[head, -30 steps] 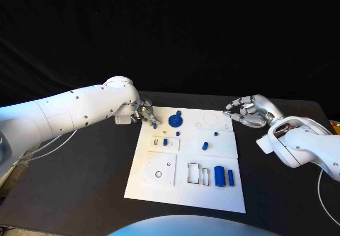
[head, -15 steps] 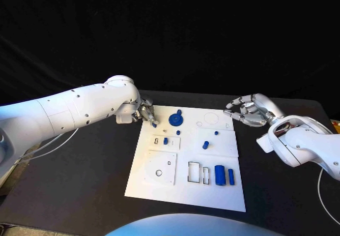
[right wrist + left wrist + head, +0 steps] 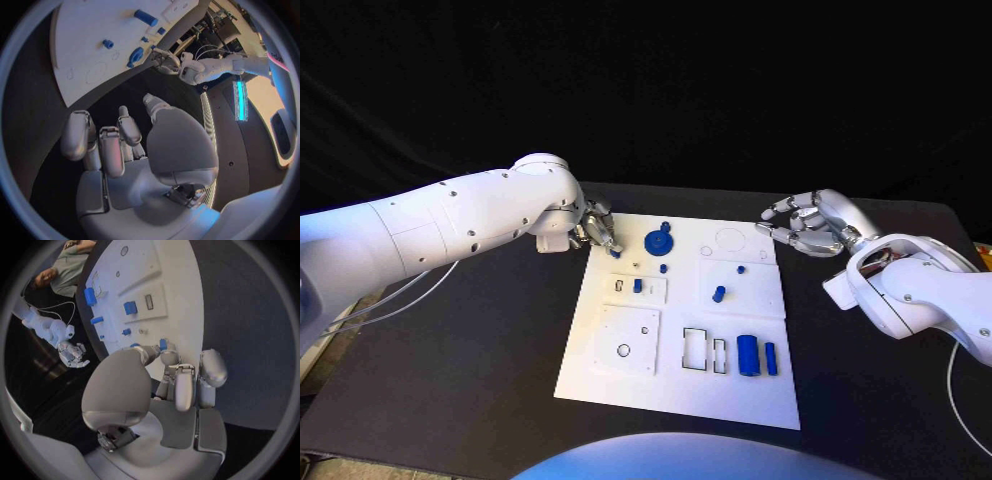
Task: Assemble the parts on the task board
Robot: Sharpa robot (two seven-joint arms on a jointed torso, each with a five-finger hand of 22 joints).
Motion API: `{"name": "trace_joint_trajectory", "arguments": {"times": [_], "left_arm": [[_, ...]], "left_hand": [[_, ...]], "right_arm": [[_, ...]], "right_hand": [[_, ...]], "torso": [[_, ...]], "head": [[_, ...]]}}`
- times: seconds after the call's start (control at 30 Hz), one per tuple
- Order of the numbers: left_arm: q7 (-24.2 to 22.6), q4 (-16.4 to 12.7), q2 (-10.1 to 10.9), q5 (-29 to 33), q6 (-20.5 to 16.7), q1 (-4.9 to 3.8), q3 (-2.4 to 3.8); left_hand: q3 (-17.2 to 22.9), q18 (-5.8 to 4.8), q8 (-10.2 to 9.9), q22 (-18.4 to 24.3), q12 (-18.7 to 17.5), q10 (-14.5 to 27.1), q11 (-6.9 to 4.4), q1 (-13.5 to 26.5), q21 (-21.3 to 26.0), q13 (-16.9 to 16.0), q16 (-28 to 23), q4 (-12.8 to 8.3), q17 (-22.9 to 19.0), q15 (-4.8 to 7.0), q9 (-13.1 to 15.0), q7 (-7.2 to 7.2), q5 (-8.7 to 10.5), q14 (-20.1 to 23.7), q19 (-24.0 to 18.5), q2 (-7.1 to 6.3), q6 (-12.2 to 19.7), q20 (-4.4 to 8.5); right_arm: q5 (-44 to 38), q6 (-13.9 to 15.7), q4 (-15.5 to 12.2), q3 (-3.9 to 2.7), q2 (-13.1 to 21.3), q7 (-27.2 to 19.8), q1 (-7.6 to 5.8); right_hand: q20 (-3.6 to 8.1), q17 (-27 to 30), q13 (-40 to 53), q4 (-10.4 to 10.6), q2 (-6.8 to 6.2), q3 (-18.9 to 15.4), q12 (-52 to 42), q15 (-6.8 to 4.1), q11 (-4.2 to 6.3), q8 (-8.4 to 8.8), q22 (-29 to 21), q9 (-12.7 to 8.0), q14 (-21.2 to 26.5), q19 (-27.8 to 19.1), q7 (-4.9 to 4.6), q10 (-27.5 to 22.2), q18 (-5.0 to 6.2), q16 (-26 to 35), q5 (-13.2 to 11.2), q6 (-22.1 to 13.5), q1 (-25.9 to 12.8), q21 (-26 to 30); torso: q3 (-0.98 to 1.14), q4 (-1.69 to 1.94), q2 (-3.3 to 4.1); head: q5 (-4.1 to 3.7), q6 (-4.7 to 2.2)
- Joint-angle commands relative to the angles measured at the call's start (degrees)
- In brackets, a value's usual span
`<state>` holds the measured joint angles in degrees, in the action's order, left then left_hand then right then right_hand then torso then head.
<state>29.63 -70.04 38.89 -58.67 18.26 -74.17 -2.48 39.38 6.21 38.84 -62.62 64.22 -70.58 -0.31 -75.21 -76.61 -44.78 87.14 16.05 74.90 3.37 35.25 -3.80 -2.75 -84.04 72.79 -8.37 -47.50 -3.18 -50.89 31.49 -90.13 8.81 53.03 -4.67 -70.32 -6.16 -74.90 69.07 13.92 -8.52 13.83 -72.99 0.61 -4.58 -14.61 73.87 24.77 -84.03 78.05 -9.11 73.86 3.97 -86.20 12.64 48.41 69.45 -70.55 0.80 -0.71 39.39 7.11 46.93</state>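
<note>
Pinching a small blue part between the fingertips of my left hand, at the far left corner of the task board; grip looks shallow, though the part is mostly hidden in the head view, so I cannot be sure how much is held. Right hand: fingers curled in, holding nothing, hovering off the board's far right corner over the bench. Other parts: round blue piece near my left hand, small peg mid-board, two cylinders on the near right. Risks: part slipping or tilting from the fingertip hold; fingers knocking the round piece; a tilted part jamming in its socket.
</note>
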Motion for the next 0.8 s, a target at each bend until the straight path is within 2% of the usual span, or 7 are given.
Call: {"name": "trace_joint_trajectory", "arguments": {"times": [0.03, 0.27, 0.37, 0.47, 0.57, 0.8], "left_arm": [[-0.6, -1.6, 1.0, 4.1, -3.0, 0.05, 0.1], [-0.7, -6.3, 4.1, 6.7, -5.6, 0.14, 0.17], [-1.0, -8.7, 5.5, 7.1, -7.3, 0.37, 0.18], [-1.2, -10.9, 6.8, 6.9, -8.4, 0.69, 0.19], [-1.4, -13.2, 8.1, 5.7, -9.3, 1.22, 0.19], [-1.5, -16.0, 9.5, 0.9, -10.0, 2.2, 0.18]], "left_hand": [[5.4, -0.34, 4.1, 0.0, 0.1, -0.3, -0.06, 0.1, -0.2, 0.0, 0.0, -5.0, 7.9, 0.23, 3.8, -0.09, -0.19, -4.1, 0.1, -0.31, 0.4, 0.31], [6.5, -0.38, 4.8, -0.3, 0.3, -0.7, -0.2, 0.5, -0.4, -0.4, -0.1, -5.4, 7.8, 0.35, 4.3, 0.06, -0.23, -4.1, 0.3, -0.66, 0.4, 0.38], [9.2, -0.49, 5.9, -0.9, 0.7, -1.3, -0.39, 1.1, -0.7, -0.8, 0.0, -6.5, 7.9, 0.55, 4.9, 0.21, -0.23, -4.1, 0.7, -1.73, 0.5, 0.59], [10.0, -0.52, 6.3, -1.0, 0.8, -1.5, -0.45, 1.6, -0.8, -0.9, 0.0, -6.6, 8.0, 0.59, 5.2, 0.28, -0.23, -4.2, 0.8, -2.0, 0.4, 0.64], [11.1, -0.58, 7.0, -1.4, 1.2, -1.9, -0.6, 2.4, -1.0, -1.4, 0.1, -6.8, 8.2, 0.69, 5.5, 0.46, -0.24, -4.2, 1.0, -2.45, 0.2, 0.71], [12.1, -0.67, 8.0, -1.8, 2.0, -2.7, -0.84, 3.4, -1.2, -2.5, 0.3, -6.9, 8.5, 0.86, 5.9, 0.76, -0.24, -4.3, 1.3, -3.03, -0.2, 0.84]], "right_arm": [[-0.6, -0.6, 0.0, 0.0, 0.0, -0.1, 0.04], [-0.6, -0.6, 0.0, 0.0, 0.0, -0.1, 0.04], [-0.6, -0.6, 0.1, 0.0, 0.0, -0.1, 0.05], [-0.6, -0.6, 0.1, 0.0, 0.0, -0.2, 0.07], [-0.6, -0.6, 0.2, 0.0, 0.1, -0.2, 0.12], [-0.6, -0.6, 0.2, 0.0, 0.1, -0.2, 0.2]], "right_hand": [[-0.05, -4.0, -0.1, 0.3, 0.12, 0.1, 0.0, -0.44, 0.18, -0.21, -0.1, 0.1, -3.4, -0.5, -0.06, -0.3, 1.15, 0.4, 0.2, -0.5, 0.3, 0.4], [-0.05, -3.8, -0.2, 0.3, 0.15, 0.1, 0.1, -0.44, 0.18, -0.23, -0.1, 0.1, -3.3, -0.6, -0.06, -0.4, 1.17, 0.4, 0.3, -0.5, 0.4, 0.5], [-0.05, -3.8, -0.2, 0.3, 0.15, 0.1, 0.1, -0.44, 0.18, -0.23, -0.1, 0.1, -3.3, -0.6, -0.06, -0.4, 1.17, 0.4, 0.3, -0.5, 0.4, 0.5], [-0.05, -3.8, -0.2, 0.3, 0.15, 0.1, 0.1, -0.44, 0.18, -0.23, -0.1, 0.1, -3.3, -0.6, -0.06, -0.4, 1.17, 0.4, 0.3, -0.5, 0.4, 0.5], [-0.05, -3.8, -0.2, 0.3, 0.15, 0.1, 0.1, -0.44, 0.18, -0.23, -0.1, 0.1, -3.3, -0.6, -0.06, -0.4, 1.17, 0.4, 0.3, -0.5, 0.4, 0.5], [-0.05, -3.8, -0.2, 0.3, 0.15, 0.1, 0.1, -0.44, 0.18, -0.23, -0.1, 0.1, -3.3, -0.6, -0.06, -0.4, 1.17, 0.4, 0.3, -0.5, 0.4, 0.5]], "torso": [[0.0, 0.13, -0.03], [-0.03, 0.25, -0.09], [-0.05, 0.24, -0.07], [-0.09, 0.32, -0.11], [-0.03, 0.39, -0.18], [-0.01, 0.62, -0.3]], "head": [[0.26, 0.07], [0.28, 0.23], [0.45, 0.19], [0.56, 0.18], [0.66, 0.26], [0.67, 0.43]]}}
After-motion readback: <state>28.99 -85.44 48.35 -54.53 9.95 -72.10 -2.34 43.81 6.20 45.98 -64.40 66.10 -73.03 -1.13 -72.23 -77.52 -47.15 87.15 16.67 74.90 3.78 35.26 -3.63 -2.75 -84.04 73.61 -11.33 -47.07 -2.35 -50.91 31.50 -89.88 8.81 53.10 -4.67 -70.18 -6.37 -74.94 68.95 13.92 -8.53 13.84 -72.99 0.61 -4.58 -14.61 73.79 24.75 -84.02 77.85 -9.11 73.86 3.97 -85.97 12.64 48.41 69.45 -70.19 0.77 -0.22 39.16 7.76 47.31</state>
